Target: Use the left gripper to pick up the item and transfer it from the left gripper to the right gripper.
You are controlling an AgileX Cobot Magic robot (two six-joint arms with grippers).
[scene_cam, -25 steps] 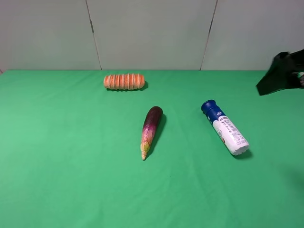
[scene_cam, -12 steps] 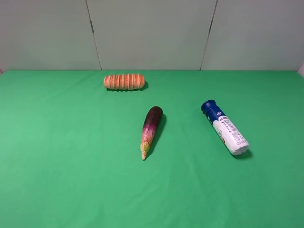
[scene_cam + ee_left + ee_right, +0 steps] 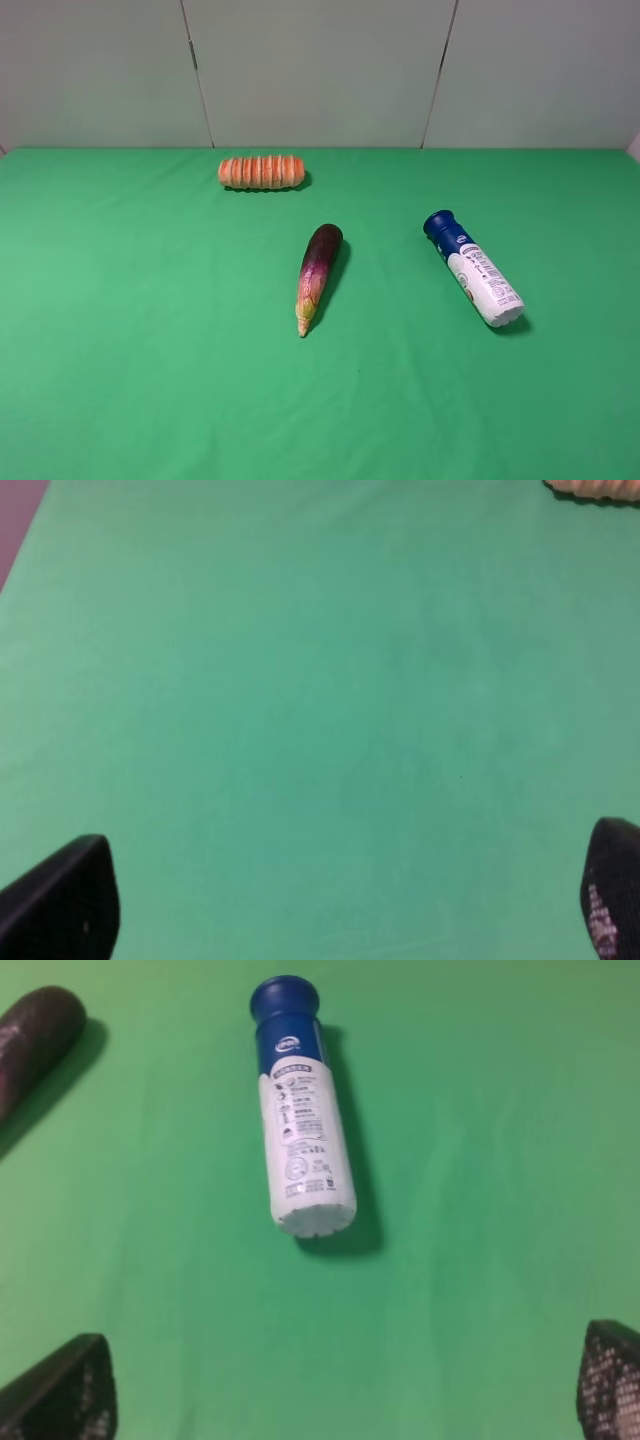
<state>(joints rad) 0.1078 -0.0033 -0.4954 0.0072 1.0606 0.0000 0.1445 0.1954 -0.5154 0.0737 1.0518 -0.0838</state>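
Left gripper [image 3: 330, 900] is hanging wide open over bare green surface [image 3: 300, 700], bottle out of its view. Right gripper [image 3: 340, 1385], also wide open, is looking at the bottle [image 3: 302, 1150] lying ahead of it. Likely light, rigid, smooth and prone to rolling; grasping across the white middle seems best.

Gone from the right edge of the high view: the black arm seen there a second ago. Already out of that view half a second back.
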